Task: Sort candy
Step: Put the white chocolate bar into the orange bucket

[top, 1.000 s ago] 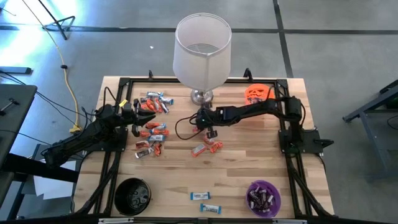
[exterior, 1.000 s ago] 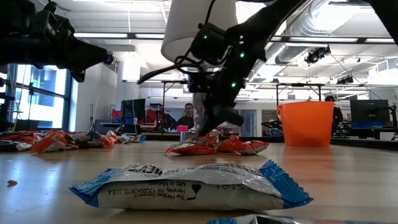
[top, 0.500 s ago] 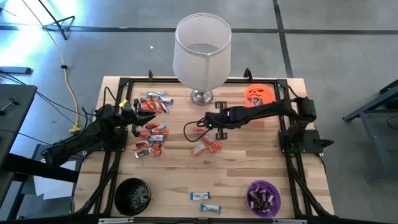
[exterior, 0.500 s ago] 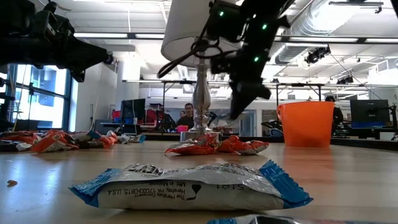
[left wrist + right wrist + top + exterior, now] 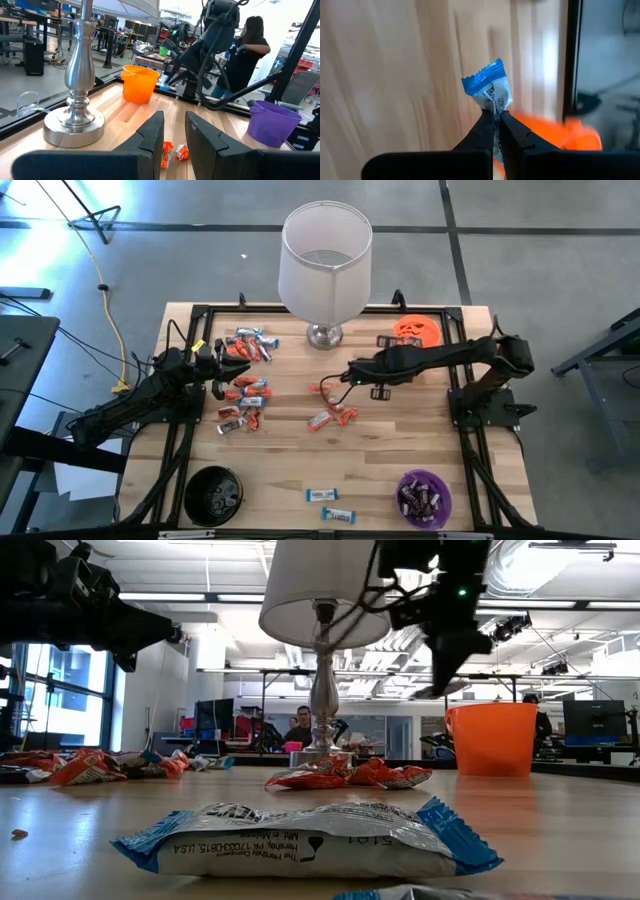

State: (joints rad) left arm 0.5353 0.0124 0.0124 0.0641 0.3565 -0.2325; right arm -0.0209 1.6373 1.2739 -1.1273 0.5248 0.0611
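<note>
- Right claw (image 5: 496,119): clamped tight on a silvery blue-white candy (image 5: 489,91) pinched by one end, its blue crimped edge sticking out past the fingertips; in the high view this claw (image 5: 352,377) hangs above the middle of the bench (image 5: 400,460), between the lamp base (image 5: 322,335) and the orange bowl (image 5: 416,331).
- Left claw (image 5: 232,370): waiting over the left side of the bench, above the large scatter of candy there; in its wrist view the fingers (image 5: 152,136) stand a narrow gap apart with nothing between them.
- Left candy scatter (image 5: 243,405): orange-red and silvery wrappers lying loose, some touching, with a second knot of silvery pieces (image 5: 248,342) nearer the far edge.
- Central candy group (image 5: 334,416): a few orange-red bars lying together on the bench, below and apart from the right claw.
- Near-edge candy (image 5: 328,496): two blue-white bars lying side by side between the black bowl (image 5: 213,495) and the purple bowl (image 5: 424,498); one fills the foreground of the low view (image 5: 310,838).
- Purple bowl: holds several dark-wrapped bars.
- Lamp (image 5: 326,262): white shade on a silver stem, standing at the far middle of the bench.
- Background: a person (image 5: 246,55) stands beyond the bench in the left wrist view.
</note>
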